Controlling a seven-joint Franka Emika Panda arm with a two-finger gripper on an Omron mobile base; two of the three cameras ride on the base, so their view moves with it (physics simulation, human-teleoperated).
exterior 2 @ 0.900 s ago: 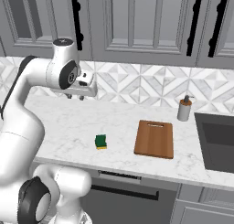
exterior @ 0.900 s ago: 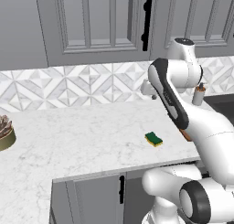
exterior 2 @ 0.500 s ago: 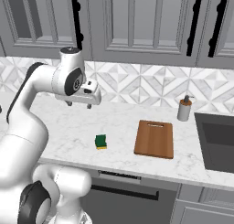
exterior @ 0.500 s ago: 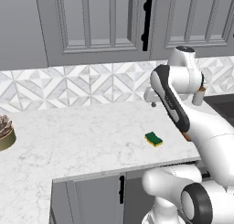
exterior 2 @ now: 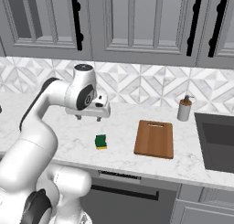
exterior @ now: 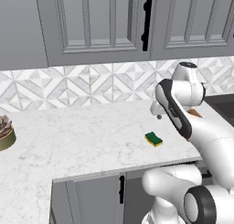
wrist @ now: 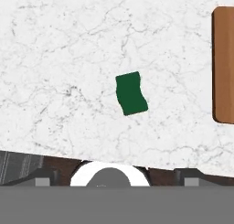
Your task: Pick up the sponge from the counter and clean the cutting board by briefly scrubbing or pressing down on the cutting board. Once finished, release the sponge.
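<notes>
white arm's claw [exterior 2: 89, 116] hangs above the broad white marble-look desk [exterior 2: 55, 131], pointing down, nothing in it. its two dark tips stand apart, so it looks open and empty. the small rectangular sponge, dark green top over yellow base [exterior 2: 101, 141], lies flat on the desk near the front edge, below and a little in front of the claw, not touched. in the hand view the sponge [wrist: 131, 93] sits near the middle, a bit skewed to the fingers' line. the flat reddish-brown wooden cutting board [exterior 2: 155, 138] lies to the right of the sponge, apart from it, bare on top. a white soap pump bottle [exterior 2: 184, 109] stands behind the board by the dark sink [exterior 2: 218, 145]. a potted plant [exterior: 4, 134] sits far left on the desk.

step in hand, as i judge: approach to the sponge, grasp not yet made. next move calls for lowering straight over the sponge, turning the wrist to match its skew, tips straddling its short sides, then closing. after that, carry it right onto the board.
</notes>
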